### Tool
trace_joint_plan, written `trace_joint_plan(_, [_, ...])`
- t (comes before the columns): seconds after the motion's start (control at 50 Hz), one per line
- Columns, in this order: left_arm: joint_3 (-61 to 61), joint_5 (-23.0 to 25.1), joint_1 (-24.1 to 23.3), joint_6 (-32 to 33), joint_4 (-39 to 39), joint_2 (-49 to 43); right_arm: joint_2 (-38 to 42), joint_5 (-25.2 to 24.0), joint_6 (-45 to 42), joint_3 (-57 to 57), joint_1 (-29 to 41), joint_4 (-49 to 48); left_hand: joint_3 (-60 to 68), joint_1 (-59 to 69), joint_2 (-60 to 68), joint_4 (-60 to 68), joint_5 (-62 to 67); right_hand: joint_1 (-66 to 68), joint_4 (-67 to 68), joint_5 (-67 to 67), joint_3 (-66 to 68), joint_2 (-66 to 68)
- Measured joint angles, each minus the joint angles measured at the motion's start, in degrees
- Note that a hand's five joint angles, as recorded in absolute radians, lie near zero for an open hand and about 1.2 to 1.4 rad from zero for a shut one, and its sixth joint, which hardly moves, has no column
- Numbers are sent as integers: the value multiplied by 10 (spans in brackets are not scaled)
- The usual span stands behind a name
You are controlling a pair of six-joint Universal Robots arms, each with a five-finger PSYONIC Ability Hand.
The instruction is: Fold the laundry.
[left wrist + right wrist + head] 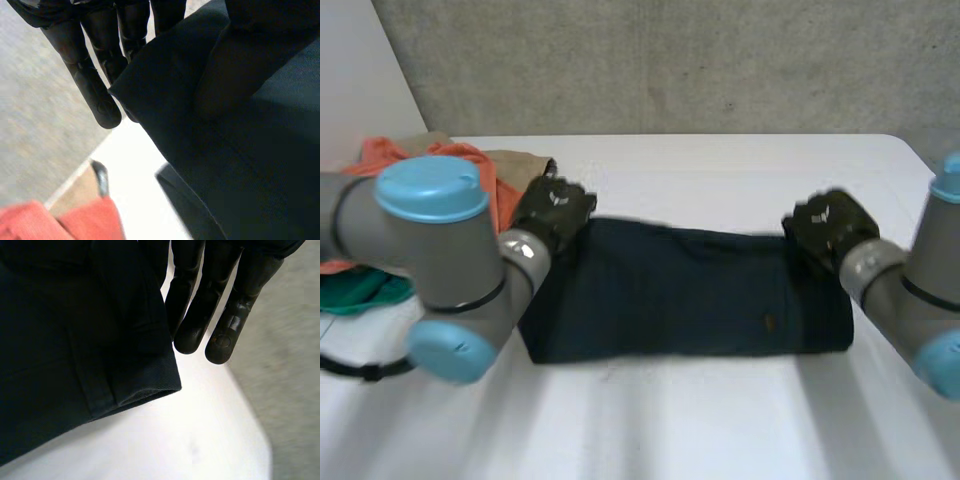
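A dark navy garment point(690, 290) is held up, folded into a long band, between my hands above the white table point(720, 170). My left hand point(552, 210) is at its far left corner. In the left wrist view the thumb point(235, 75) lies on top of the cloth point(240, 165) and the straight fingers point(92, 87) sit behind its edge, pinching it. At the far right corner is my right hand point(830, 228). The right wrist view shows its straight fingers point(200, 315) beside the garment's hemmed corner point(75, 340), which hangs from under the palm above the table.
A pile of other laundry lies at the table's left: an orange piece point(470, 160), a tan piece point(525, 165) and a green piece point(360, 290). The orange cloth point(60, 222) also shows beyond the left hand's fingertips. A grey wall stands behind the table.
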Motion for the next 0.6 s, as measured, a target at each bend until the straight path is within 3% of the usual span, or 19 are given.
trace_joint_plan(0.14, [130,-17,1,89,83,-136,131,27,-11,-130,8,-92,0,0,0,0,0,0,0,0,0,0])
trace_joint_plan(0.18, [175,-21,0,121,106,-189,188,34,-21,-180,11,-128,-233,-267,-236,-237,-224,-156,-169,-162,-180,-181])
trace_joint_plan(0.2, [185,-21,0,128,112,-202,194,34,-22,-184,11,-132,-304,-351,-309,-310,-297,-156,-169,-162,-180,-181])
trace_joint_plan(0.22, [190,-21,0,132,116,-210,215,37,-27,-201,13,-144,-362,-403,-368,-357,-344,-288,-303,-295,-303,-318])
trace_joint_plan(0.24, [201,-22,-2,140,126,-227,239,42,-33,-219,16,-157,-482,-519,-490,-494,-464,-419,-477,-469,-478,-478])
trace_joint_plan(0.32, [196,-24,-10,144,144,-231,261,55,-30,-235,25,-173,-561,-550,-566,-568,-520,-454,-547,-534,-560,-542])
trace_joint_plan(0.4, [168,-24,-17,140,152,-205,240,62,-10,-219,29,-173,-561,-550,-567,-568,-520,-454,-547,-535,-561,-542])
trace_joint_plan(0.52, [43,-24,-24,97,156,-65,88,55,91,-108,25,-97,-561,-550,-567,-568,-520,-454,-547,-535,-561,-542])
trace_joint_plan(0.6, [-19,-22,-24,61,154,2,28,37,135,-56,16,-26,-561,-550,-567,-568,-520,-453,-547,-534,-559,-542])
